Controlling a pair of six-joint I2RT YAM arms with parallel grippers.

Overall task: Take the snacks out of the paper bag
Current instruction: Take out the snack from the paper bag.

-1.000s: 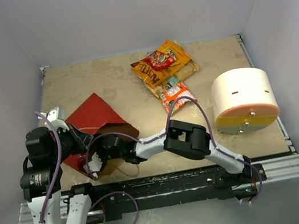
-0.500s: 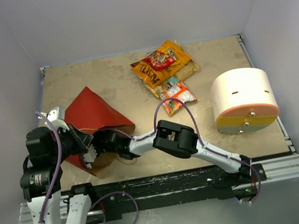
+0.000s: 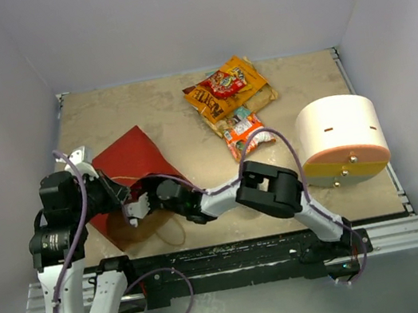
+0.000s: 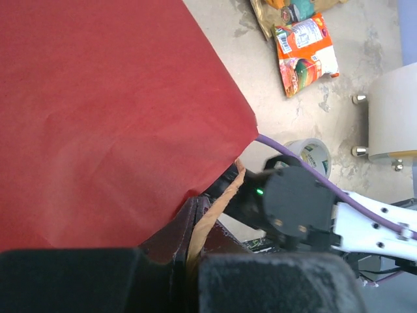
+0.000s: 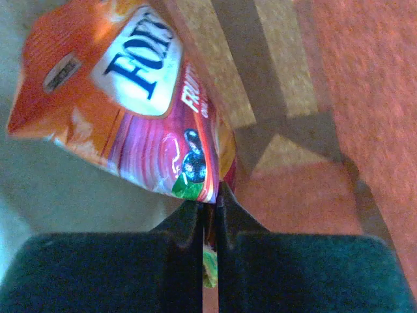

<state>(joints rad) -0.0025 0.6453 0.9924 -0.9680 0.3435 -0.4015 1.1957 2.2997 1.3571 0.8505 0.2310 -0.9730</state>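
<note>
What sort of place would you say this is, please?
Most likely a robot test cell: plain walls box in a table, two arms are bolted to a rail, and snacks and a bag lie as props.

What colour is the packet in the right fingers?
The packet is orange with a white label and red band; right wrist view shows it best.

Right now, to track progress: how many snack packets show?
4: orange-brown packet, golden-tan packet, red-orange packet clustered far; FOX packet in right end effector at paper bag. More may hide inside.
</note>
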